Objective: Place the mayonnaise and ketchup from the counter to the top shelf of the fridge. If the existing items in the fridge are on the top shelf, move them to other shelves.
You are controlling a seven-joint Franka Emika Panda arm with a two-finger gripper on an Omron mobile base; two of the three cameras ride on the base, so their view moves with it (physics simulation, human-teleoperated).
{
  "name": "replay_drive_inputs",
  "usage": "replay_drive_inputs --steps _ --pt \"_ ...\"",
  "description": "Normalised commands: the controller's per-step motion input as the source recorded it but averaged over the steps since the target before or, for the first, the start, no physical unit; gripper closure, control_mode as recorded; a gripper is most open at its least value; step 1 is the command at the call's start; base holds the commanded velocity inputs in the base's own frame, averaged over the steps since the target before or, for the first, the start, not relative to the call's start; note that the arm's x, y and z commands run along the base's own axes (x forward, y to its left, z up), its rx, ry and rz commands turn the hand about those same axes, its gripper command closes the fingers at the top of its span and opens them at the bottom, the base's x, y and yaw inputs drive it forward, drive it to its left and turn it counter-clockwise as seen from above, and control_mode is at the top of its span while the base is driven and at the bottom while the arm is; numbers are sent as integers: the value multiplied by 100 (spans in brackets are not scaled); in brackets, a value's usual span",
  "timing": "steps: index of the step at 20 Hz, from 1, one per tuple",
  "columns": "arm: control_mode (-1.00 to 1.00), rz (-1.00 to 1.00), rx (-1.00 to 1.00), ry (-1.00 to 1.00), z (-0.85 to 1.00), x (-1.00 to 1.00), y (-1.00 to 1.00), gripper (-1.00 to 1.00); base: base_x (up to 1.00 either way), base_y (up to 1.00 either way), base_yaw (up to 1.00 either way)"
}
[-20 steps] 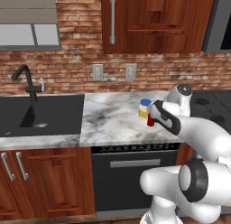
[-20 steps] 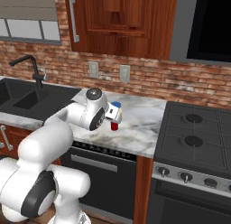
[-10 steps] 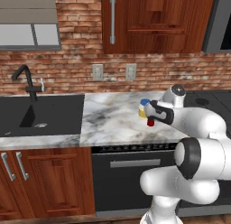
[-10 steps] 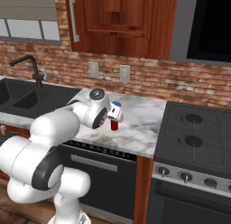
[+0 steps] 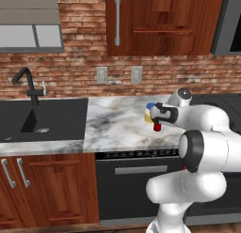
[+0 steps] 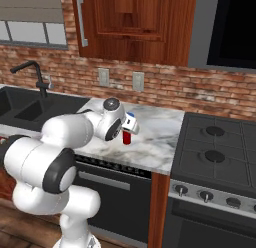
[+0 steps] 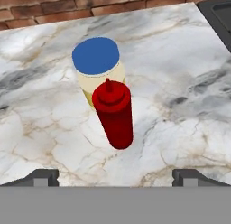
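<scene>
Claw (image 7: 115,175) released, above counter (image 7: 180,74); ketchup (image 7: 115,115) upright w/ mayonnaise (image 7: 97,65) just beyond fingertips.

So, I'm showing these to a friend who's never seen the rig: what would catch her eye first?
Probably the red ketchup bottle and the blue-lidded mayonnaise jar, standing close together on the white marble counter, the bottle nearer the hand camera. Next, the big white arm curling over them, its gripper hovering just above with jaws spread wide and nothing between them. Behind runs a red brick wall.
</scene>
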Motion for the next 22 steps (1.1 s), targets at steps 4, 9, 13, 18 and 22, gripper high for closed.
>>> replay_drive_inputs --steps 4,9,13,18,22 --pt "-100 0 0 0 -6 21 0 -100 0 0 0" --pt "-100 0 0 0 -7 23 0 -100 0 0 0" --pt "-100 0 0 0 -6 21 0 -100 0 0 0" --pt "-100 0 0 0 -8 12 0 -100 0 0 0" --pt "-100 0 0 0 -12 8 0 -100 0 0 0"
